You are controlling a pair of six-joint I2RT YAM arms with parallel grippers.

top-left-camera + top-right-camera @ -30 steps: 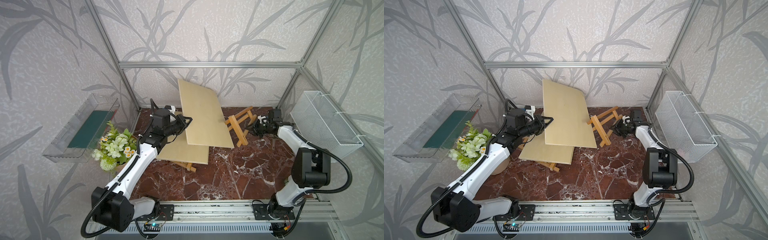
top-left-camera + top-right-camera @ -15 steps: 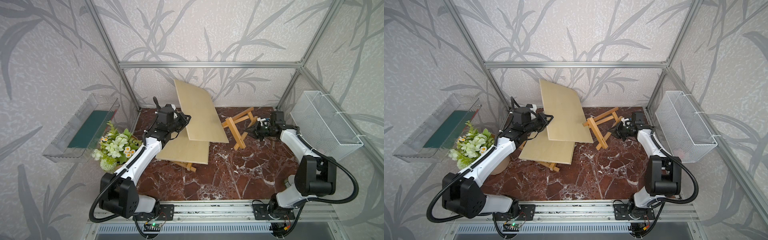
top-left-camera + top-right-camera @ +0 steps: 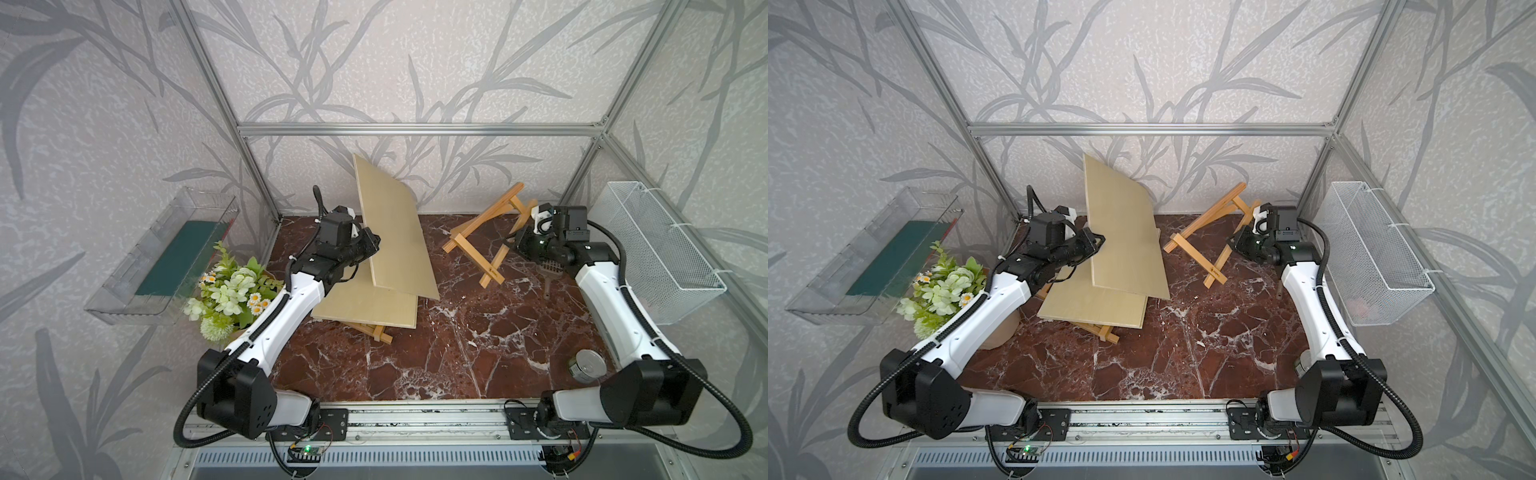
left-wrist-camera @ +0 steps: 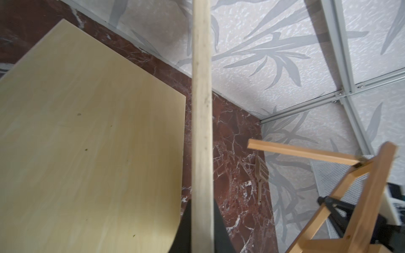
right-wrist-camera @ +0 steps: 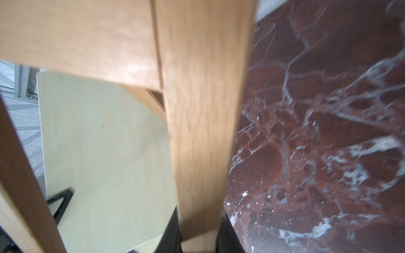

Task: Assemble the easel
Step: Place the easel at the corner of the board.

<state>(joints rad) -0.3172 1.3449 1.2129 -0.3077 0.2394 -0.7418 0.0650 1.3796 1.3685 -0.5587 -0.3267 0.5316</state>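
A dark red marble table (image 3: 415, 365) with white veins fills the floor of a walled cell, seen from above in both top views. Two white and black robot arms reach in from the near edge.

A pale raised board (image 3: 395, 232) stands tilted at the back left of the table, its upper end near the back wall. The left gripper (image 3: 373, 246) is clamped on its left edge (the left wrist view shows the board's thin edge (image 4: 202, 131) running out from between the dark fingers). Its lower end overlaps a flat board (image 3: 365, 305), which lies on wooden strips (image 3: 374, 330). Whether the two boards touch cannot be told.

The easel frame (image 3: 486, 232), an A-shaped frame of darker wood, sits tilted at the back right, apart from the boards with bare marble between. The right gripper (image 3: 517, 245) is grasping one of its legs, and that leg (image 5: 201, 131) fills the right wrist view.

A white wire basket (image 3: 656, 249) hangs on the right wall. A clear tray (image 3: 158, 257) hangs on the left wall. Flowers (image 3: 232, 291) stand at the table's left edge. A tin can (image 3: 588, 365) sits near the front right. A small brown scoop (image 3: 550, 274) lies by the right arm.
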